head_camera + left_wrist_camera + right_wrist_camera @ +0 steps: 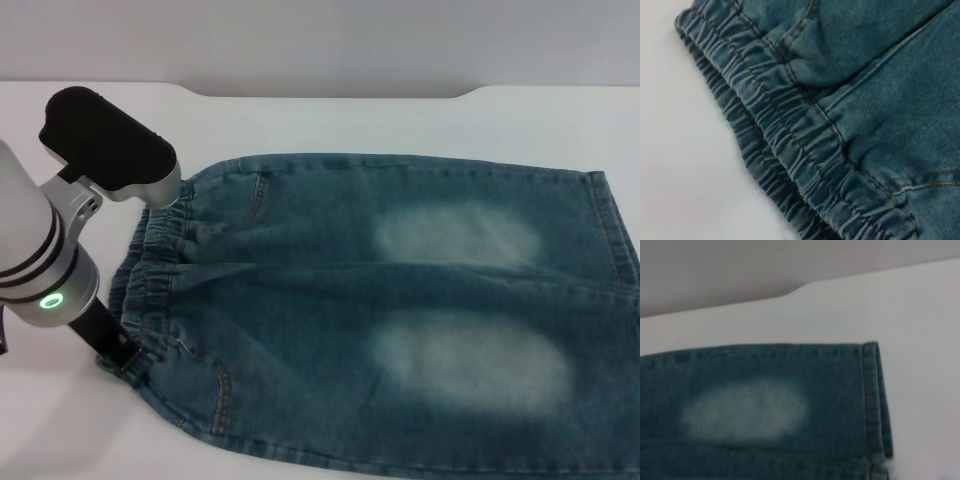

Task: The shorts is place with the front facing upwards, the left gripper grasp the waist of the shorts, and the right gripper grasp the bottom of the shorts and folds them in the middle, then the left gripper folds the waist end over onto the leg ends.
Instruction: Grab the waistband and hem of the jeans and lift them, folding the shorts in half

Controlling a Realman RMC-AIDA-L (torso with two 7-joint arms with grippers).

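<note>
A: Where do you have the shorts (400, 300) right now?

B: You have them spread flat on the white table (330, 115), front side up. The waist (150, 275) lies toward the robot's left, and the leg ends (612, 240) lie toward its right. Two pale faded patches sit on the legs, one per leg. The lower part of the shorts runs out of the head view.

A: And the left gripper against the waist?

B: Your left gripper (122, 355) sits at the near corner of the waist. Its black tip touches the edge of the gathered band there. The arm's green light glows just above it. The fingers stand nearly shut, but I cannot tell whether they have hold of any denim; the arm's body hides them. The left wrist view shows only the puckered elastic band (790, 145) lying on the table, with a pocket seam beside it. No fingers appear in that view.

A: The right gripper?

B: You will not find it in any view. Its wrist camera looks at a far leg hem (875, 400), which lies flat on the table next to one faded patch (745, 410).
</note>
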